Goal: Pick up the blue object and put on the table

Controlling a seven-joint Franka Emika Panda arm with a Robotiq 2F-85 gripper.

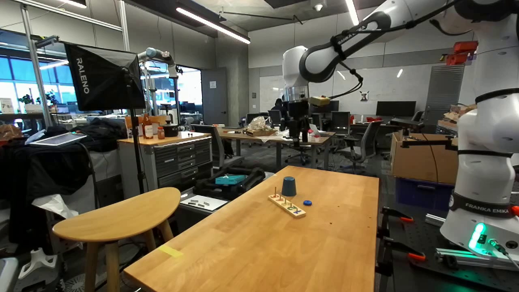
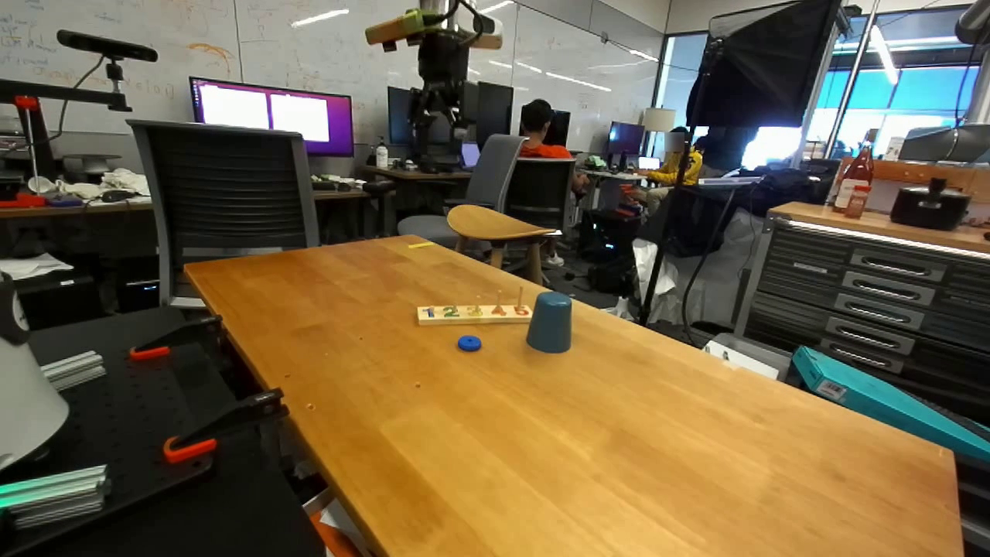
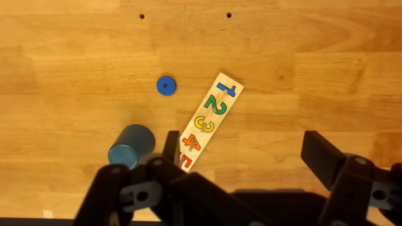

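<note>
"Two blue things sit by the number board (image 3: 207,124). Which is ours?"

"I'd say the cup (image 3: 133,142), upside down on the tabletop (image 3: 282,47), just beside the board's 5 end but apart from it."

"Tricky to lift?"

"Probably light and fairly stiff, plastic by the look of it, so hard to break. The walls seem smooth, though, and they narrow upward; a grip near the top may slide off. I'd take it across the body, low down, with a gentle squeeze."

"And the other blue thing?"

"A flat disc (image 3: 166,85), lying near the board on the cup's side. Leave it."

"Where's the gripper (image 3: 241,147)?"

"Well above the board's level, jaws spread wide, nothing held. It'll have to line up on the cup first."

"Anything farther off?"

"A stool (image 1: 121,215), well apart from the board, past the tabletop's edge."
</note>
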